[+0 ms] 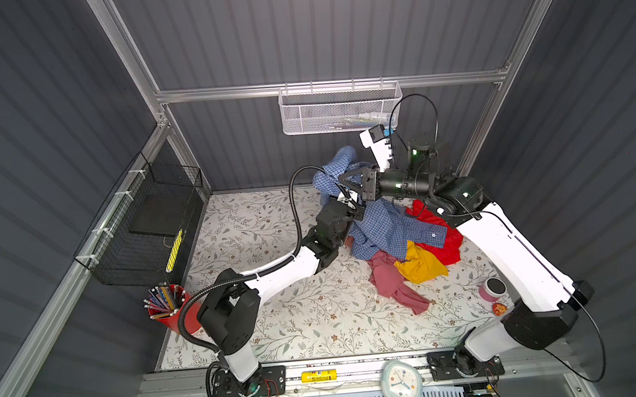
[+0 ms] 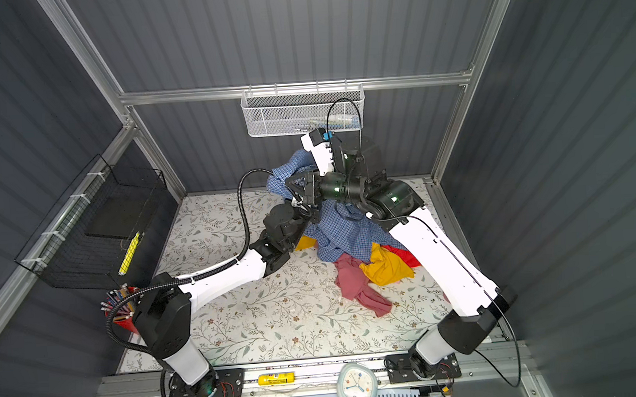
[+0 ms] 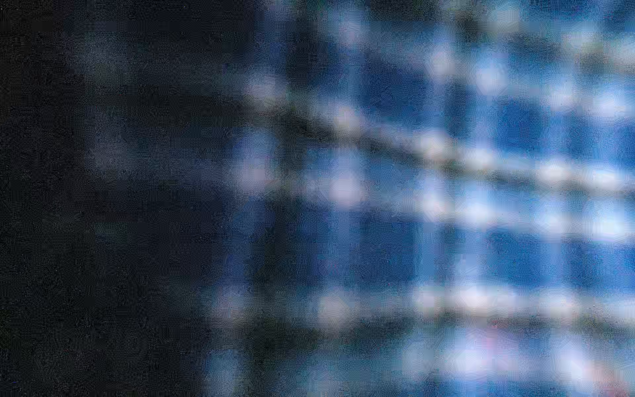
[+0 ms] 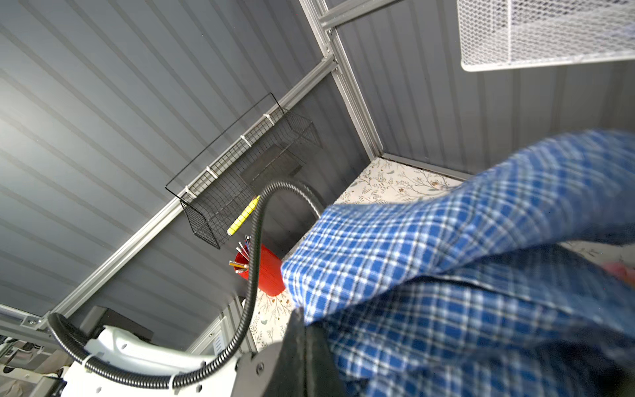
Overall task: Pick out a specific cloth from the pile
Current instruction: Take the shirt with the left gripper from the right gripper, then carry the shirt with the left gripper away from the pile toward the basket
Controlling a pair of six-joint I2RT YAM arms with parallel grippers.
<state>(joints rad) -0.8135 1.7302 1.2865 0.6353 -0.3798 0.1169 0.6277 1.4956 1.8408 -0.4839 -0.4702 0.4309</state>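
The cloth, a blue-and-white checked shirt, hangs from my right gripper, which is shut on a raised fold near the back wall. The shirt's lower part still lies on the pile: mustard-yellow, red and dusty-pink garments. In the right wrist view the checked cloth drapes over the closed fingertips of the right gripper. My left gripper is pressed into the shirt just below the right one. Blurred checks of the cloth fill the left wrist view, hiding its jaws.
A black wire basket hangs on the left wall and a white mesh basket on the back wall. A red cup of pencils stands front left. A pink cup stands at the right. A clock lies on the front rail.
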